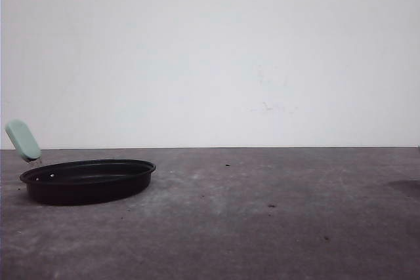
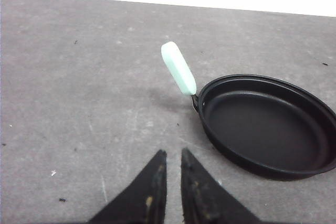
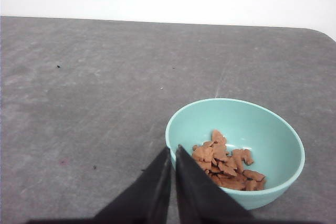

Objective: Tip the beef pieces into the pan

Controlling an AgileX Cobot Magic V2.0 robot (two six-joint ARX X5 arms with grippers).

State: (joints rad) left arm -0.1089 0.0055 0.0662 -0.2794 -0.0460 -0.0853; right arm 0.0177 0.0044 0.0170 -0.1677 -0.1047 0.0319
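At the left of the desk [image 1: 262, 227] in the front view, the pan [image 1: 88, 180] is sitting empty with its mint handle [image 1: 23, 140] rising to the far left and bare surface stretching away to its right. Beside that handle in the left wrist view, the left tool [image 2: 172, 157] is hovering with its fingers nearly pressed together, pinching nothing. Close over the teal bowl [image 3: 262, 124] in the right wrist view, the right tool [image 3: 173, 153] is likewise hanging nearly closed and empty at the rim, while the beef pieces [image 3: 226, 166] are lying loose and light inside, likely to tumble out at a tilt, so the stiff rim looks the place to take hold, with nothing blocking it.

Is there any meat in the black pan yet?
No, the pan looks bare inside, and the beef pieces sit in the teal bowl.
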